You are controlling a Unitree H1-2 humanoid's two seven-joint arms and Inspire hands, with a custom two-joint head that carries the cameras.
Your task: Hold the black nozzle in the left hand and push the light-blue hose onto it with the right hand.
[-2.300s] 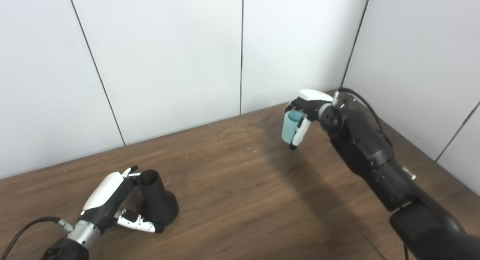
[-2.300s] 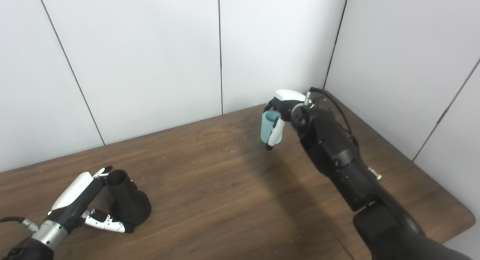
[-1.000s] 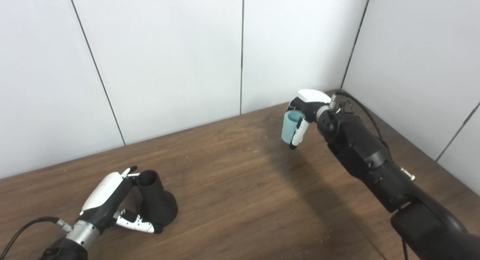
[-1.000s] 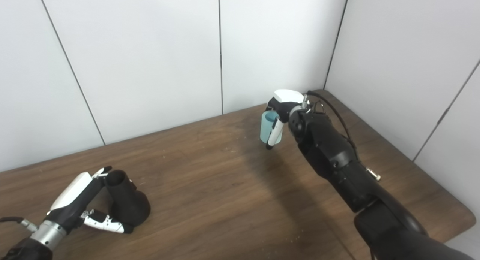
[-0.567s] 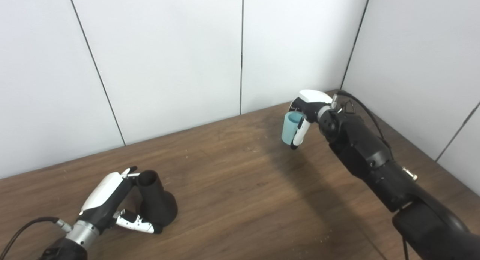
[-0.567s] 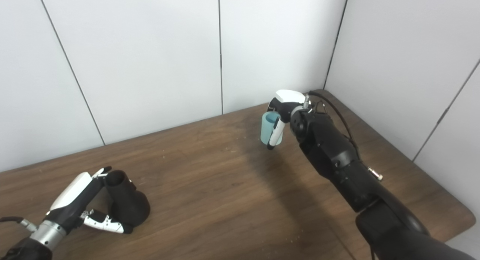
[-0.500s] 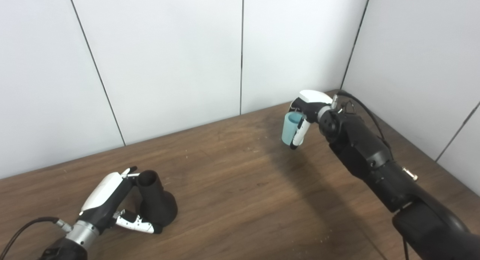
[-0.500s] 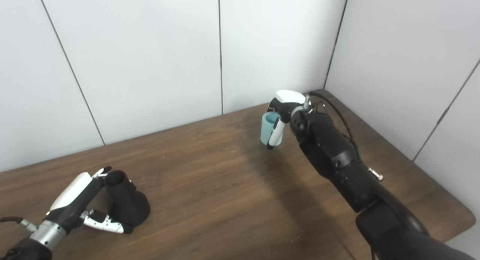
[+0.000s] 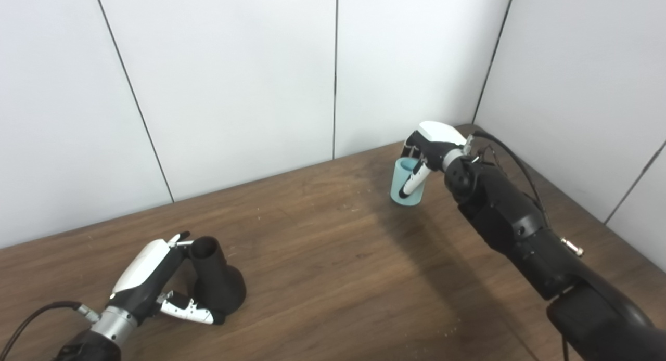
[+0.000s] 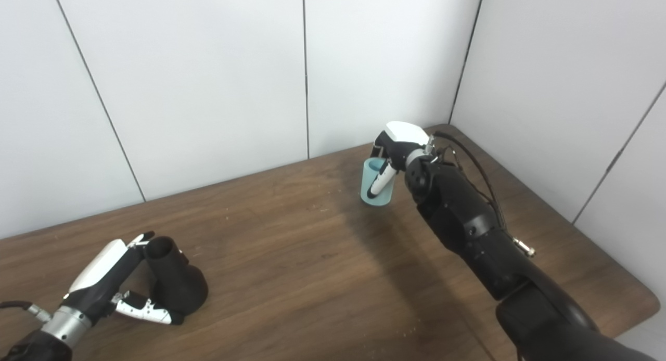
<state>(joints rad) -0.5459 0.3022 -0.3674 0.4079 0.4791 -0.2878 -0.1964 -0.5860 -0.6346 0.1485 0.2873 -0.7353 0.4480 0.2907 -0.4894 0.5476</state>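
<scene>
Right hand [image 9: 427,154] grips the upright light-blue hose [image 9: 406,183] at the counter's [image 9: 333,257] two o'clock, far from the black nozzle [image 9: 214,281] at eight, mouth tilted toward eleven, left hand [image 9: 151,283] cupped round it, grip unclear.

I see the black nozzle [image 9: 216,283] standing on its flared base at the near left of the worktop [image 9: 322,267], neck tilted, mouth up. The light-blue hose [image 9: 406,183], a short open tube, stands upright far right.
</scene>
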